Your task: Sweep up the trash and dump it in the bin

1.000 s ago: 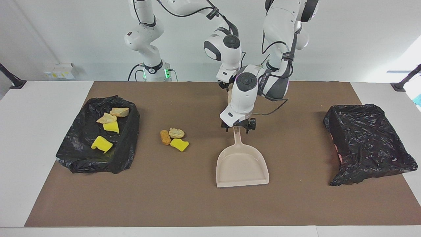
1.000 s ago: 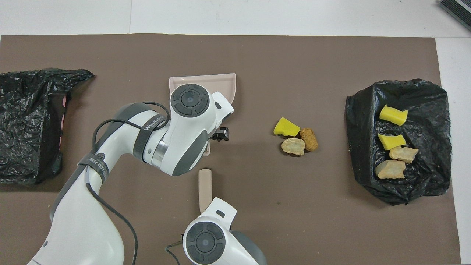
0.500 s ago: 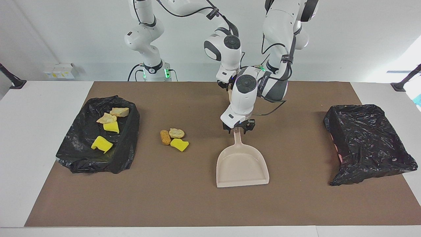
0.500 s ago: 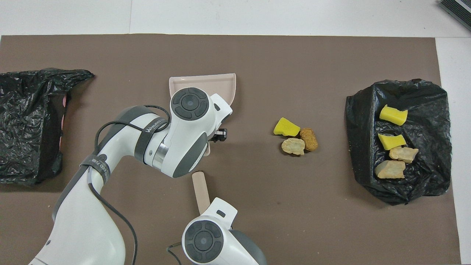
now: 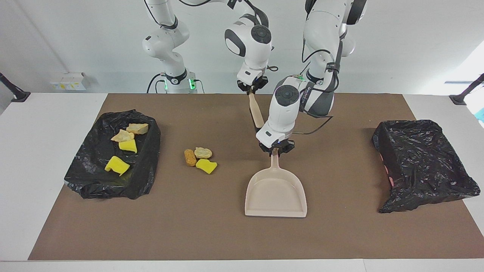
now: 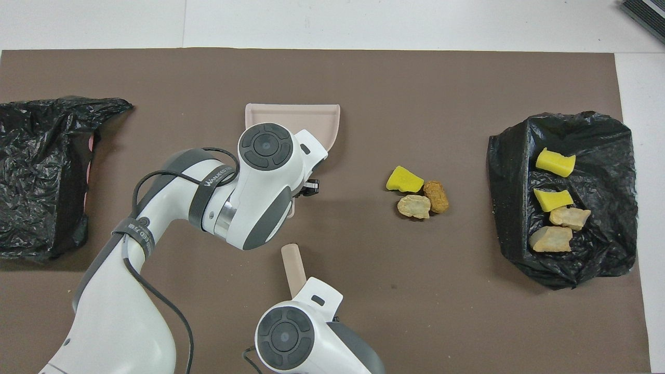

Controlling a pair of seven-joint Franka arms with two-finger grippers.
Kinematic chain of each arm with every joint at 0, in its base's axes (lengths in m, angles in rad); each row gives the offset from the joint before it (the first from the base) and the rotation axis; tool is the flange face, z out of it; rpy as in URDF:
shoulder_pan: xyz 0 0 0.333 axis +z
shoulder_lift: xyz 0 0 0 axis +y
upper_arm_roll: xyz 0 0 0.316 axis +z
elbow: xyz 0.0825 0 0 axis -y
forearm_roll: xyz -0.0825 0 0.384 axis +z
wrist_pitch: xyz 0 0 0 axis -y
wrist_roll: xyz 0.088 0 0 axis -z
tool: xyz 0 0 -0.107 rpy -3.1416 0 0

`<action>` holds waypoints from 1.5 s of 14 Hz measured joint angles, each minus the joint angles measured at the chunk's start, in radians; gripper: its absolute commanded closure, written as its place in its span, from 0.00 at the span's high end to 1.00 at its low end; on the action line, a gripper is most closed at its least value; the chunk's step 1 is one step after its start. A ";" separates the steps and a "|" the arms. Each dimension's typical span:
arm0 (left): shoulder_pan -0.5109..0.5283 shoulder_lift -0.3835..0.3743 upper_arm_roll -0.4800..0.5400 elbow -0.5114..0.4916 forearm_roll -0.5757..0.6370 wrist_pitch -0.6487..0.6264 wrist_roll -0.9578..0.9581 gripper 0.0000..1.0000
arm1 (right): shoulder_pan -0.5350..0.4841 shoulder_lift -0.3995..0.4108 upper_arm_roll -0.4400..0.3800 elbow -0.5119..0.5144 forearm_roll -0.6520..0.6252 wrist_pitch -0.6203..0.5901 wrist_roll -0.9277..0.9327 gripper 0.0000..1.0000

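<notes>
Three pieces of trash lie together on the brown mat: an orange-brown lump (image 5: 189, 157), a tan chunk (image 5: 203, 152) and a yellow wedge (image 5: 206, 166). Several more pieces (image 6: 552, 199) lie in the black-bagged bin (image 5: 94, 177) at the right arm's end. The beige dustpan (image 5: 275, 192) rests on the mat mid-table, its mouth turned away from the robots. My left gripper (image 5: 276, 148) is shut on the dustpan's handle (image 5: 275, 161). My right gripper (image 5: 251, 87) hangs above the mat near the robots, shut on a beige brush handle (image 5: 256, 110) that slants down. The bristles are hidden.
A second black bag (image 5: 419, 162) sits at the left arm's end of the mat. The brown mat (image 5: 211, 234) covers most of the white table. The loose trash (image 6: 414, 197) lies between the dustpan (image 6: 293, 115) and the bin (image 6: 608, 135).
My left gripper has closed on the dustpan handle, and the pan has shifted slightly toward the right arm's end. The right arm has risen with the brush.
</notes>
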 measured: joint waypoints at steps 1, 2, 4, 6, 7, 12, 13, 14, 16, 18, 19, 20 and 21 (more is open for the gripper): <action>0.015 -0.008 0.004 0.002 0.001 0.000 0.051 0.00 | -0.025 -0.033 -0.001 0.000 -0.005 -0.030 -0.011 0.00; 0.034 -0.018 0.006 0.004 0.002 -0.001 0.115 0.00 | -0.048 -0.061 -0.001 -0.001 -0.007 -0.048 -0.020 0.00; 0.065 -0.037 0.007 0.004 0.003 -0.020 0.250 0.00 | -0.080 -0.092 -0.001 -0.001 -0.015 -0.063 -0.024 0.00; 0.084 -0.044 0.008 0.004 0.024 -0.062 0.398 0.00 | -0.123 -0.121 -0.002 0.000 -0.037 -0.090 -0.027 0.00; 0.088 -0.045 0.009 0.004 0.045 -0.076 0.470 0.00 | -0.160 -0.142 -0.002 0.001 -0.041 -0.114 -0.044 0.00; 0.105 -0.045 0.010 0.004 0.090 -0.109 0.792 0.00 | -0.459 -0.215 -0.006 0.000 -0.083 -0.141 -0.297 0.00; 0.114 -0.046 0.012 0.004 0.091 -0.113 0.871 0.00 | -0.519 -0.200 -0.007 -0.007 -0.088 -0.105 -0.377 0.00; 0.122 -0.046 0.013 0.004 0.093 -0.121 0.919 0.00 | -0.565 -0.173 -0.009 -0.014 -0.103 -0.081 -0.431 0.00; 0.127 -0.046 0.013 0.003 0.104 -0.131 0.999 0.00 | -0.600 -0.095 -0.010 -0.036 -0.154 -0.014 -0.456 0.00; 0.127 -0.047 0.012 0.002 0.116 -0.132 1.126 0.00 | -0.595 -0.012 -0.002 -0.061 -0.170 0.062 -0.437 0.00; 0.128 -0.047 0.012 0.001 0.118 -0.133 1.189 0.00 | -0.593 0.019 0.002 -0.069 -0.173 0.081 -0.423 0.00; 0.128 -0.049 0.012 -0.004 0.118 -0.133 1.243 0.00 | -0.592 0.043 0.006 -0.078 -0.176 0.092 -0.413 0.00; 0.128 -0.053 0.010 -0.010 0.122 -0.133 1.276 0.00 | -0.592 0.056 0.006 -0.086 -0.180 0.104 -0.407 0.00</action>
